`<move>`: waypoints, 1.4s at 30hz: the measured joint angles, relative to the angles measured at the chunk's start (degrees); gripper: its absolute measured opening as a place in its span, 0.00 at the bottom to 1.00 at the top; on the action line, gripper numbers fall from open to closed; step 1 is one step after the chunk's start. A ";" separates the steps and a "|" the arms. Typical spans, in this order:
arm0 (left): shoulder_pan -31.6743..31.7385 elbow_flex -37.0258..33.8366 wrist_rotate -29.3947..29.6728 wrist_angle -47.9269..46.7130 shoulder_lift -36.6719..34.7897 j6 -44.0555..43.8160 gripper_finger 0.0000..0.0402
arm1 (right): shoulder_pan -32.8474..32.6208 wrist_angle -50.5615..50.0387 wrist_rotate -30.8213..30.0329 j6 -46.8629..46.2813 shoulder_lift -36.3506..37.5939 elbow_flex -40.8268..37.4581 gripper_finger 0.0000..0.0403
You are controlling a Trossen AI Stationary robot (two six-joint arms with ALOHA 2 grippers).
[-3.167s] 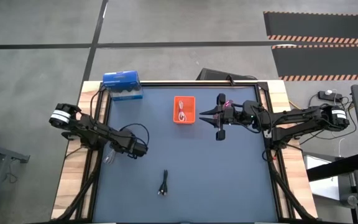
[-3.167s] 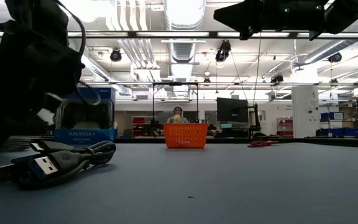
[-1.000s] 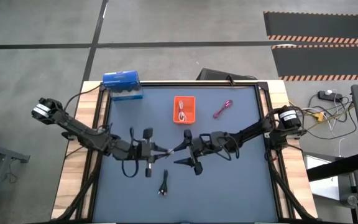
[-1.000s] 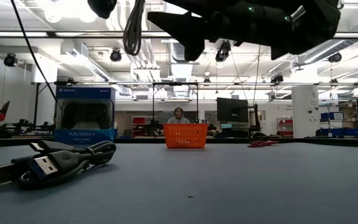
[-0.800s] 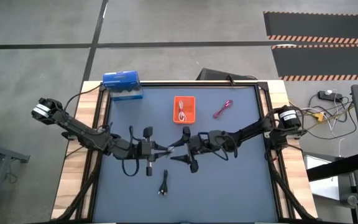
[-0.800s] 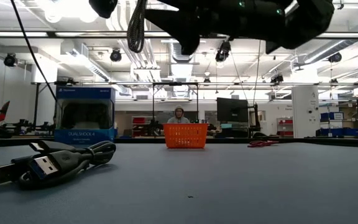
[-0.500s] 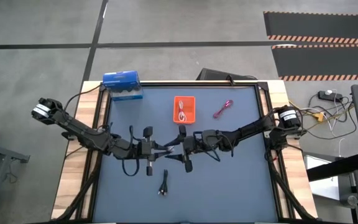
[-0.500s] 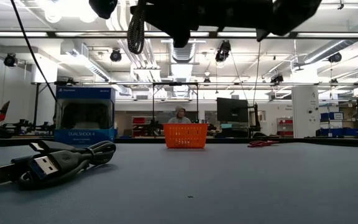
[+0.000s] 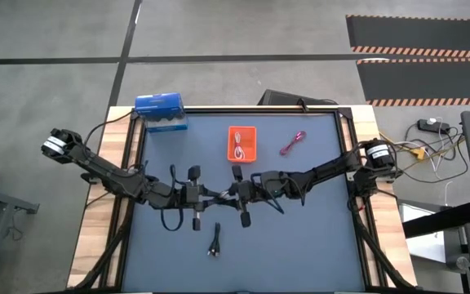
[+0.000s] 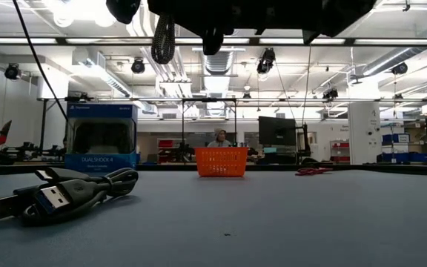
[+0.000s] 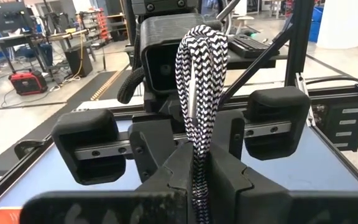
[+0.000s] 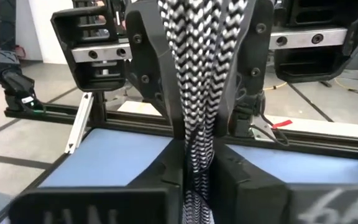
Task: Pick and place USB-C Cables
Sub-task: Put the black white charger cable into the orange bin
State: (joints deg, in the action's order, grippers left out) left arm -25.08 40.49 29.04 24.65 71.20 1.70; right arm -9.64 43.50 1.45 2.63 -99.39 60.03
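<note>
The silver-grey cable (image 9: 220, 196), a black-and-white braided bundle, hangs in the air over the table's middle between both grippers. My left gripper (image 9: 213, 196) comes from the left and my right gripper (image 9: 227, 195) from the right, tip to tip. Both are shut on this bundle. The white cable lies in the small orange tray (image 9: 252, 145). The magenta-pink cable (image 9: 292, 142) lies on the mat right of the tray. The black cable (image 9: 214, 242) lies near the table's near edge and fills the left foreground of the low view (image 10: 65, 194). My left gripper pinches the braided bundle between its two fingers (image 11: 199, 177), level from the table's left, fingers lying along it. The bundle is lifted clear and sticks out ahead, its looped end (image 11: 201, 37) reaching the right gripper's body. My right gripper pinches the same bundle between its two fingers (image 12: 197, 155), level from the table's right, fingers along it. The strands run on ahead between the left gripper's fingers (image 12: 149, 68) and out of that picture.
A blue box (image 9: 161, 112) stands at the far left corner of the mat. The orange tray (image 10: 221, 161) sits mid-table toward the far edge. A black frame edges the mat. A person shows in the room beyond the table, behind the tray.
My right gripper has moved toward the table's left until it meets the left gripper, and its spread fingers have closed in on the braided cable. The left gripper and the cable have moved up and toward the table's middle.
</note>
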 joint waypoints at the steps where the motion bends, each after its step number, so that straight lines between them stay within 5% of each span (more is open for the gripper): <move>1: 0.00 0.00 0.00 0.02 0.00 -0.08 0.04 | -0.01 -0.01 0.00 -0.05 0.00 0.00 0.06; 9: 0.00 0.00 0.02 -0.21 -0.02 -1.85 0.08 | 0.01 -0.69 0.04 -2.39 0.00 0.26 0.06; 17: -0.01 0.00 -0.02 -2.33 -1.08 -1.35 0.28 | 0.01 -2.02 -0.05 -4.60 0.00 0.35 0.06; 24: -0.04 0.00 -0.04 -12.94 -4.97 -1.37 0.47 | -0.21 -7.10 -4.85 -8.61 0.81 0.35 0.06; 30: -0.09 0.00 -0.07 -21.34 -9.41 -1.08 0.54 | -0.21 -13.60 -7.58 -17.20 1.18 0.37 0.06; 36: -0.04 0.00 0.24 -24.99 -13.78 2.10 0.55 | -0.08 -25.37 -14.50 -24.43 2.24 3.06 0.06; 42: -0.04 0.00 4.55 -28.46 -17.28 2.06 0.55 | -0.08 -49.32 -20.21 -33.78 2.94 13.17 0.06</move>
State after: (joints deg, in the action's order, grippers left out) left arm -25.12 40.49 33.58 -3.81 53.92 3.75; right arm -9.72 -5.83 -18.76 -31.16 -96.45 73.20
